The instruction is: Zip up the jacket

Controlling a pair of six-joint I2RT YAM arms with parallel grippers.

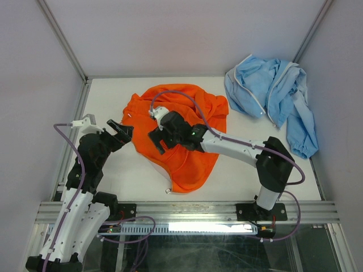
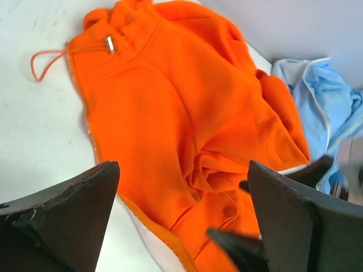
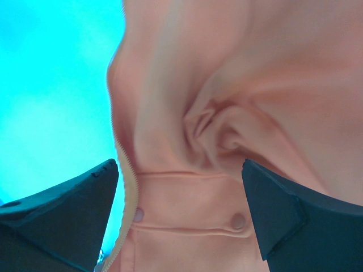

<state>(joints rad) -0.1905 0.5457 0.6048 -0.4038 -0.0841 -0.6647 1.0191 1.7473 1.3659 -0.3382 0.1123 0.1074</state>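
Note:
The bright orange jacket [image 1: 187, 127] lies crumpled in the middle of the white table, unzipped, with pale lining showing at its lower left edge. My left gripper [image 1: 120, 133] is open and empty at the jacket's left edge. In the left wrist view the jacket [image 2: 170, 113] fills the space between my fingers [image 2: 68, 209], and its zipper edge [image 2: 91, 133] runs down the left. My right gripper [image 1: 157, 139] is open just above the jacket's left front. The right wrist view shows the jacket [image 3: 227, 113], its zipper teeth [image 3: 122, 170] and a snap [image 3: 237, 220] between the open jaws.
A light blue garment [image 1: 272, 93] with white trim lies at the back right, also in the left wrist view [image 2: 334, 96]. An orange drawstring loop [image 2: 42, 62] lies on the table by the collar. Enclosure walls and posts stand on the left, back and right.

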